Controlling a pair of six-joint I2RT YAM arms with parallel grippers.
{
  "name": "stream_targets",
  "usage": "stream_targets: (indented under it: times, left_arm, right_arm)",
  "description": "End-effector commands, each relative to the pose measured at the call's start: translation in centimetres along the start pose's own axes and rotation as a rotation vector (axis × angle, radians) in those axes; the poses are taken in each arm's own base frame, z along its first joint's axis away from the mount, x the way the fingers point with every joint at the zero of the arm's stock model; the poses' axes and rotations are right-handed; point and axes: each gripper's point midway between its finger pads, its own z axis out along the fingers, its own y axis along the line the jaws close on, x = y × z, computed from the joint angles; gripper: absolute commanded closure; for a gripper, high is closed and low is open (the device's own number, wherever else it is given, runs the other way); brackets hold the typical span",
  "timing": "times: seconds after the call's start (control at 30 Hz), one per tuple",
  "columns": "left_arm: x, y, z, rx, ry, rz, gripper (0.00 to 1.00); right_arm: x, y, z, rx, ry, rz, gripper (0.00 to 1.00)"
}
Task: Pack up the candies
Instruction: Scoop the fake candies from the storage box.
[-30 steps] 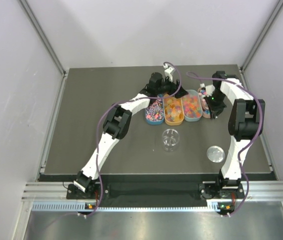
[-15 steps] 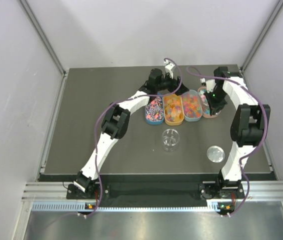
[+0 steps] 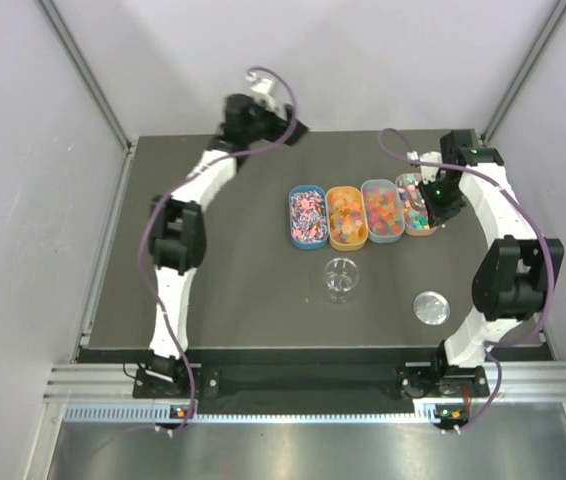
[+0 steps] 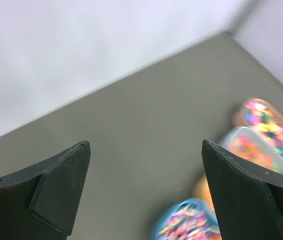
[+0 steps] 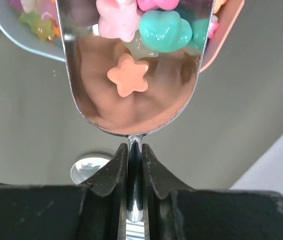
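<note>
1. The left fingers (image 4: 56, 185) are spread wide, with nothing between them, above the far part of the worktop (image 3: 233, 260).
2. The right fingers (image 5: 110, 172) are clamped on the thin handle of a metal scoop (image 5: 131, 107).
3. A few candies (image 5: 127, 81) are carried in the scoop, over the pink tray (image 5: 230, 35).
4. More candies are kept in the row of trays (image 3: 348, 247), behind the clear jar (image 3: 342, 279).

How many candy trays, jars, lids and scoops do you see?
Candy trays: 4
Clear jar: 1
Round lid: 1
Scoop: 1
Total: 7
</note>
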Motion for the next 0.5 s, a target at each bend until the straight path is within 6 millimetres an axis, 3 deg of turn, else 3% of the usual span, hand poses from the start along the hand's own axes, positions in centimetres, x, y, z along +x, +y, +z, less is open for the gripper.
stream_targets:
  times: [0.0,0.03,0.07,0.13,0.23,0.27,0.43,0.47]
  left_arm:
    - [-4.4,1.8,-5.6,-0.076,-0.025,0.059,0.03]
    - [-4.1,2.5,-6.4,-0.097,-0.012,0.06,0.03]
    - [-2.8,2.9,-7.0,-0.11,0.019,0.056,0.03]
    - [-3.3,2.7,-8.4,-0.12,0.021,0.06,0.03]
    - [-2.4,2.3,-9.7,-0.128,0.042,0.05,0.03]
    - [-2.3,2.1,-9.9,-0.124,0.047,0.049,0.03]
    - [-1.8,1.1,-10.9,-0.107,0.06,0.048,0.03]
    - [-1.7,1.0,-11.2,-0.108,0.069,0.053,0.03]
  right_arm:
    - [-0.5,-0.9,-1.8,0.076,-0.109,-0.07,1.0]
    - [-1.1,-1.2,-2.6,0.103,-0.167,-0.082,1.0]
    - [-0.5,-0.9,-2.0,0.098,-0.164,-0.093,1.0]
    - [-0.8,-1.9,-2.2,0.124,-0.229,-0.067,1.0]
    - [-1.0,-1.2,-2.7,0.123,-0.32,-0.057,1.0]
    - [-2.0,-1.5,-3.9,0.153,-0.398,-0.061,1.0]
    - [-1.3,-1.1,-4.3,0.147,-0.384,-0.068,1.0]
    - [-1.3,-0.9,-4.8,0.136,-0.383,-0.133,1.0]
